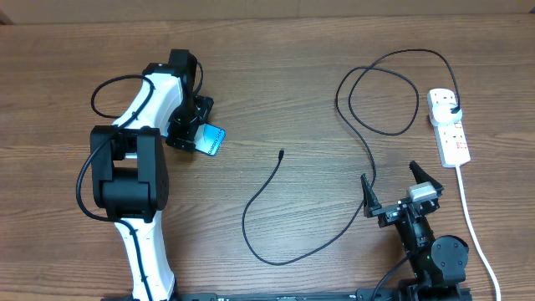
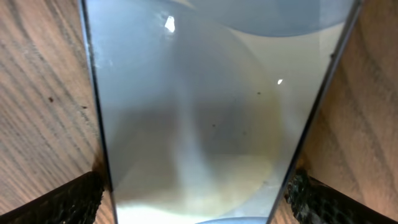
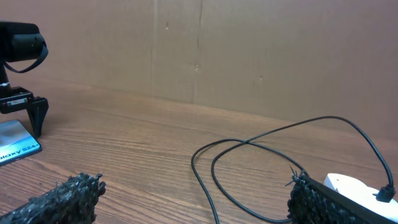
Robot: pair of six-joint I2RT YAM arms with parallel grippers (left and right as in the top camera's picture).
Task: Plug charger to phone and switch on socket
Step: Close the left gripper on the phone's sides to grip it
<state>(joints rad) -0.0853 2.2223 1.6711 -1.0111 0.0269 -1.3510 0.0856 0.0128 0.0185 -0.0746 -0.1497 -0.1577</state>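
A: What does the left wrist view add?
B: The phone (image 2: 199, 112) lies between the left gripper's (image 1: 194, 127) fingers (image 2: 56, 199). Jaws are fully spread and nothing is lifted. Overhead, that gripper hides most of the phone.
A: Right gripper (image 1: 389, 176)?
B: Fully spread, empty. The charger (image 1: 243, 221) passes beside it. The socket (image 1: 451, 138) sits ahead to its right, plug inserted.
A: Count?
B: 1 phone, 1 charger, 1 socket, 2 grippers.

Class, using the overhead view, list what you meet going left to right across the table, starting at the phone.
Slim blue-screened phone → small connector tip of the thin black charger cable → right gripper, open → white power strip.
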